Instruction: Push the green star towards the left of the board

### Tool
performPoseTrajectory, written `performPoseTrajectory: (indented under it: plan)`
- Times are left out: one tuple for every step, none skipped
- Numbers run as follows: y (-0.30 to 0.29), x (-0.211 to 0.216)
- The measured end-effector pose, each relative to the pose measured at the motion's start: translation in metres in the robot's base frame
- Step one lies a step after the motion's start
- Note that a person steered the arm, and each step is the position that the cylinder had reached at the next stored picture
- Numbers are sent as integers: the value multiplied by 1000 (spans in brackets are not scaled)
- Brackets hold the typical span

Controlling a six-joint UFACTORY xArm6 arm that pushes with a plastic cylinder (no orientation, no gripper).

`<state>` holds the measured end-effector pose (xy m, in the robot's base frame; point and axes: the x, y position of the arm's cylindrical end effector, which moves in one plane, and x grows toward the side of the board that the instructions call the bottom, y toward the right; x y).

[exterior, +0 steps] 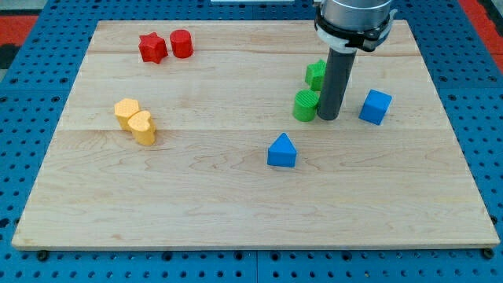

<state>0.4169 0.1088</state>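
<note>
Two green blocks sit right of the board's centre. The lower green block (306,104) looks round like a cylinder. The upper green block (315,75) is partly hidden behind my rod, but its shape looks like a star. My tip (328,118) rests on the board against the right side of the lower green block, below and to the right of the upper one. The wooden board (236,204) stretches far to the view's left of both.
A blue cube (376,106) lies just right of my tip. A blue triangle (281,151) is below and to its left. Two yellow blocks (126,111) (142,126) touch at the left. A red star (152,48) and a red cylinder (181,43) sit at the top left.
</note>
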Motion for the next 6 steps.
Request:
performPoseTrajectory:
  plan:
    - [23,-15]
    - [31,-51]
    - [-1,-88]
    - [-60,-88]
    - [-27,-87]
    - [23,-62]
